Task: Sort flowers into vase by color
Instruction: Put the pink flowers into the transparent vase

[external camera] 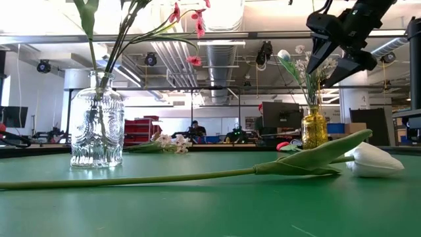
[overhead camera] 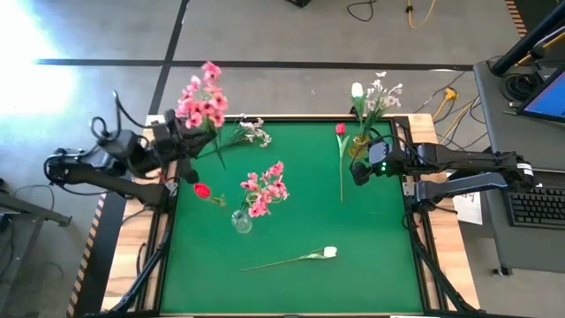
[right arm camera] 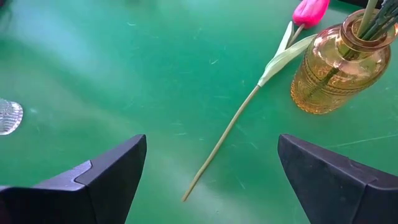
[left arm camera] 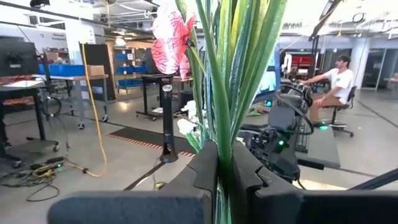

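Two grippers work: the left gripper [left arm camera: 217, 177], at the table's [overhead camera: 380, 265] left edge, pinches a pink blossom spray [overhead camera: 201, 99]; the right gripper [right arm camera: 211, 177] gapes above a pink tulip [overhead camera: 341, 131] beside the amber vase [right arm camera: 339, 65]. The upright spray seems top-heavy and might swivel, missing the clear vase [overhead camera: 242, 221].

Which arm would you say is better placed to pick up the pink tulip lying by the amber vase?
The right. Its gripper hangs open over the pink tulip beside the amber vase, while the left gripper is shut on a pink blossom spray across the table.
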Controlling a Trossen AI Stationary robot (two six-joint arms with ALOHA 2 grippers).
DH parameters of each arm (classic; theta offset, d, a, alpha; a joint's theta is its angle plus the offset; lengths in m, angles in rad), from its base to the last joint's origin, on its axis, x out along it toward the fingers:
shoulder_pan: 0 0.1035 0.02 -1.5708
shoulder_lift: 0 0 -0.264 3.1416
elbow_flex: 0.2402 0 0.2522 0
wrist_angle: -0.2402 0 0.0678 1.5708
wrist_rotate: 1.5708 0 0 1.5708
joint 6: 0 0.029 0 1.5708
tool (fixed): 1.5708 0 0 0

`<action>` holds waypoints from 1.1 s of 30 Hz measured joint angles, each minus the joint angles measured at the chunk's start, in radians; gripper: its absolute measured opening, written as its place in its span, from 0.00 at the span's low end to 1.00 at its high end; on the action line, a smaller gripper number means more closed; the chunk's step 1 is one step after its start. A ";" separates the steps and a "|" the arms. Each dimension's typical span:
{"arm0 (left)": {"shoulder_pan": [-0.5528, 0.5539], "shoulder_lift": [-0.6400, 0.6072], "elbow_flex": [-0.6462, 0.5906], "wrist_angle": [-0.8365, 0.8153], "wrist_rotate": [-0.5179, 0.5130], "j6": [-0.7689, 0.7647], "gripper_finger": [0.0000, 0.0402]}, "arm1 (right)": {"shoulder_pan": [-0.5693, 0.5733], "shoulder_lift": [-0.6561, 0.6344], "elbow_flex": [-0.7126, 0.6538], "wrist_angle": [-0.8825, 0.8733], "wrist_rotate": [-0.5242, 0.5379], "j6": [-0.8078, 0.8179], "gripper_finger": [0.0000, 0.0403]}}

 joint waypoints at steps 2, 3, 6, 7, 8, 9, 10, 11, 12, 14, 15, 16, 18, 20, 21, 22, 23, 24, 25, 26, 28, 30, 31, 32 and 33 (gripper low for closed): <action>0.000 -0.016 -0.066 0.059 0.014 -0.014 0.00 | 0.000 0.000 0.000 0.002 0.000 0.000 0.89; 0.000 -0.025 -0.098 0.090 0.023 -0.023 0.00 | 0.000 0.000 0.000 0.003 0.000 0.000 0.89; 0.000 -0.047 -0.177 0.141 0.030 -0.046 0.00 | 0.000 0.000 0.000 0.009 0.000 0.000 0.89; 0.000 -0.055 -0.201 0.149 0.030 -0.054 0.00 | 0.000 0.000 0.000 0.011 0.000 0.000 0.89; 0.000 -0.062 -0.222 0.160 0.030 -0.064 0.00 | 0.000 0.000 0.000 0.015 0.000 0.000 0.89; 0.000 -0.070 -0.243 0.176 0.030 -0.074 0.00 | 0.000 0.000 0.000 0.021 0.000 0.000 0.89; 0.000 -0.079 -0.260 0.191 0.030 -0.079 0.00 | 0.000 0.000 0.000 0.024 0.000 0.000 0.89; 0.000 -0.088 -0.274 0.201 0.030 -0.089 0.00 | 0.000 0.000 0.000 0.024 0.000 0.000 0.89; 0.000 -0.095 -0.286 0.207 0.029 -0.100 0.00 | 0.000 0.000 0.000 0.024 0.000 0.000 0.89; 0.000 -0.109 -0.313 0.222 0.029 -0.121 0.00 | 0.000 0.000 0.000 0.024 0.000 0.000 0.89; 0.000 -0.115 -0.324 0.230 0.032 -0.129 0.00 | 0.000 0.000 0.000 0.025 0.000 0.000 0.89; 0.000 -0.121 -0.332 0.236 0.039 -0.136 0.00 | 0.000 0.000 0.000 0.025 0.001 0.000 0.89; -0.001 -0.129 -0.339 0.245 0.066 -0.157 0.00 | 0.000 0.000 0.000 0.029 0.001 0.000 0.89; -0.001 -0.131 -0.345 0.248 0.102 -0.176 0.00 | 0.000 0.000 0.000 0.037 0.001 0.000 0.89; -0.001 -0.131 -0.348 0.247 0.120 -0.180 0.00 | 0.000 0.000 0.000 0.042 0.001 0.000 0.89; -0.001 -0.129 -0.350 0.248 0.135 -0.179 0.00 | 0.000 0.000 0.000 0.048 0.001 0.000 0.89; -0.001 -0.126 -0.353 0.248 0.141 -0.180 0.00 | 0.000 0.000 0.000 0.053 0.001 0.000 0.89; -0.002 -0.123 -0.356 0.246 0.142 -0.180 0.00 | 0.000 0.000 0.000 0.054 0.001 0.000 0.89; -0.002 -0.120 -0.358 0.245 0.142 -0.183 0.00 | 0.000 0.000 0.000 0.054 0.001 0.000 0.89; -0.002 -0.119 -0.359 0.247 0.142 -0.189 0.00 | 0.000 0.000 0.000 0.054 0.001 0.000 0.89; -0.002 -0.119 -0.360 0.261 0.143 -0.208 0.00 | 0.000 0.000 0.000 0.054 0.001 0.000 0.89; -0.002 -0.119 -0.363 0.267 0.163 -0.229 0.00 | 0.000 0.000 0.000 0.054 0.001 0.000 0.89; -0.002 -0.118 -0.367 0.272 0.171 -0.236 0.00 | 0.000 0.000 0.000 0.054 0.001 0.000 0.89; -0.002 -0.118 -0.368 0.274 0.182 -0.244 0.00 | 0.000 0.000 0.000 0.054 0.001 0.000 0.89; -0.002 -0.118 -0.370 0.275 0.191 -0.251 0.00 | 0.000 0.000 0.000 0.054 0.001 0.000 0.89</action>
